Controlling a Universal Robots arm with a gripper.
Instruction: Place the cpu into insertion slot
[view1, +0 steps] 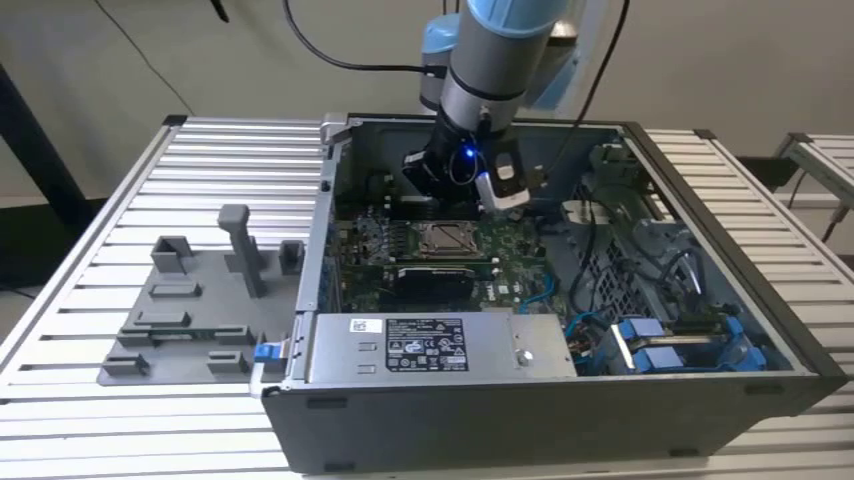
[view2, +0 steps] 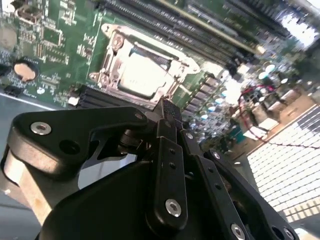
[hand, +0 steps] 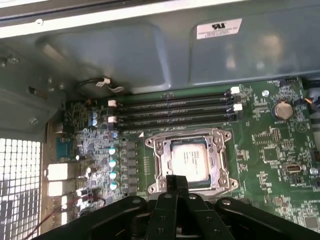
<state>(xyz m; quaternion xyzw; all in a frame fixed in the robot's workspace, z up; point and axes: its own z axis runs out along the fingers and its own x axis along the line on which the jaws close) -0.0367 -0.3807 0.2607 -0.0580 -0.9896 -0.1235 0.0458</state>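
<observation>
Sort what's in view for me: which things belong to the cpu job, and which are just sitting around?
Belong to the job:
- cpu, lying inside the socket frame
- insertion slot, on the green motherboard
- gripper, hovering just above the slot

Just lying about:
- long black connector strips beside the slot
- coin battery
- power supply box
- grey fixture plate outside the case

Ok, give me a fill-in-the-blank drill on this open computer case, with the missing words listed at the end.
1. The cpu lies inside the metal frame of the insertion ____.
2. In the first wrist view, the long black connector strips number ____.
3. In the exterior view, the gray fixture plate lies outside the case, on that view's ____ side.
4. The motherboard is coloured ____.

Missing words: slot; four; left; green
</observation>
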